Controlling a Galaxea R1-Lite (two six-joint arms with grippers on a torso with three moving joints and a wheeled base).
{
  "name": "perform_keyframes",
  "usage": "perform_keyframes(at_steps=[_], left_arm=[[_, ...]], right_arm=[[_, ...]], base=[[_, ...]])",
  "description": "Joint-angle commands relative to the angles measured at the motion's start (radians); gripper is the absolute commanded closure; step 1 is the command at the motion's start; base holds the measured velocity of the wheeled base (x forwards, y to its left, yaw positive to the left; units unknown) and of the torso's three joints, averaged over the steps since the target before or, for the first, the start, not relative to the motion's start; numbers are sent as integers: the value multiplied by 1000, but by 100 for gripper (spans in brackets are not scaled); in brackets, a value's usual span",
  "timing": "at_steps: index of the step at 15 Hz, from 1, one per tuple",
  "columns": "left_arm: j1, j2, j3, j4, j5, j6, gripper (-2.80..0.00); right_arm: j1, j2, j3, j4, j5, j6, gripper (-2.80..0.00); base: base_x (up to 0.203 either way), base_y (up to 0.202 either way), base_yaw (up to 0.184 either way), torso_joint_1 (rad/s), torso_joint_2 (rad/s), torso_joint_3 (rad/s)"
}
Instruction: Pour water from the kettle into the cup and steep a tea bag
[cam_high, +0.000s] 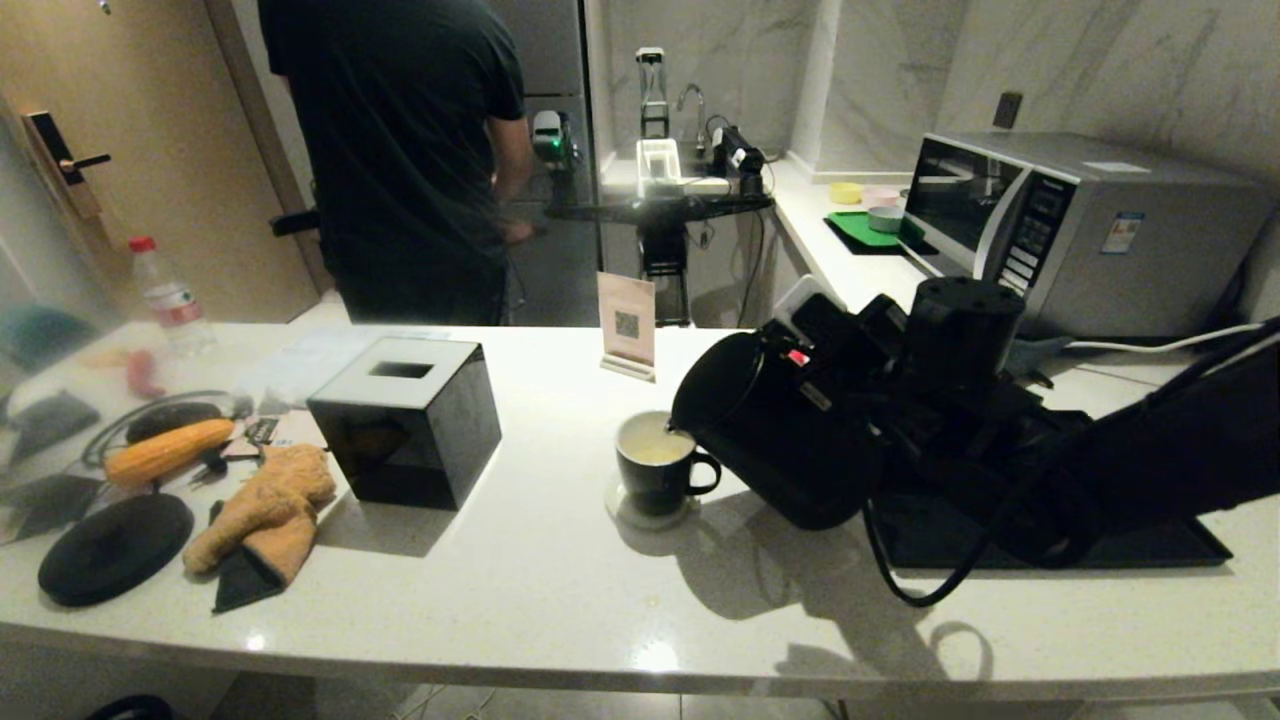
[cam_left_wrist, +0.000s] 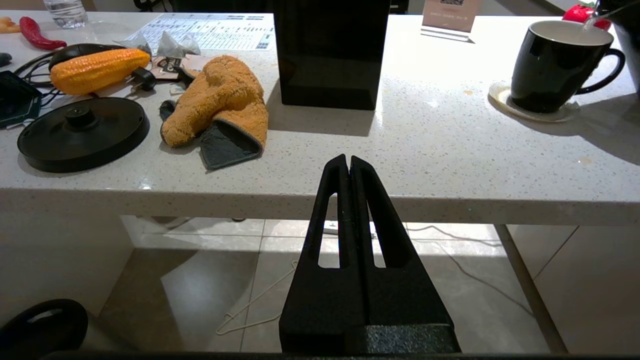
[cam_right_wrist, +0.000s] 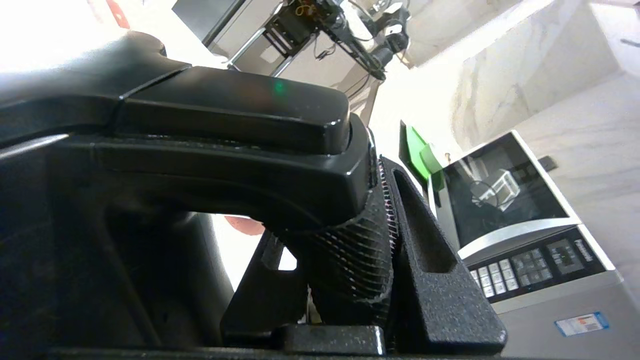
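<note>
The black kettle (cam_high: 780, 430) is tipped to the left, with its spout over the cup (cam_high: 660, 465). My right gripper (cam_right_wrist: 330, 210) is shut on the kettle's ribbed handle (cam_right_wrist: 350, 250). The black cup stands on a pale coaster and holds pale yellowish water (cam_high: 655, 450). In the left wrist view a thin stream falls into the cup (cam_left_wrist: 555, 65). A small pale tea bag (cam_left_wrist: 172, 44) lies far left, beside the corn. My left gripper (cam_left_wrist: 346, 162) hangs shut and empty before the counter's front edge.
A black tissue box (cam_high: 405, 420) stands left of the cup. Further left lie an orange mitt (cam_high: 265, 510), a corn cob (cam_high: 168, 450) and the kettle's round base (cam_high: 115, 548). A microwave (cam_high: 1080, 230) sits at the back right. A person (cam_high: 400, 150) stands behind the counter.
</note>
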Motion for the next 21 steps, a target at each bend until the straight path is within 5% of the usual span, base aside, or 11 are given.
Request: perform_keyframes(at_steps=[1, 21], left_arm=[[0, 0, 0, 0, 0, 0, 0], [0, 0, 0, 0, 0, 0, 0]], right_arm=[[1, -6, -2, -9, -2, -7, 0], [27, -4, 1, -33, 3, -5, 0]], base=[[0, 0, 0, 0, 0, 0], [0, 0, 0, 0, 0, 0]])
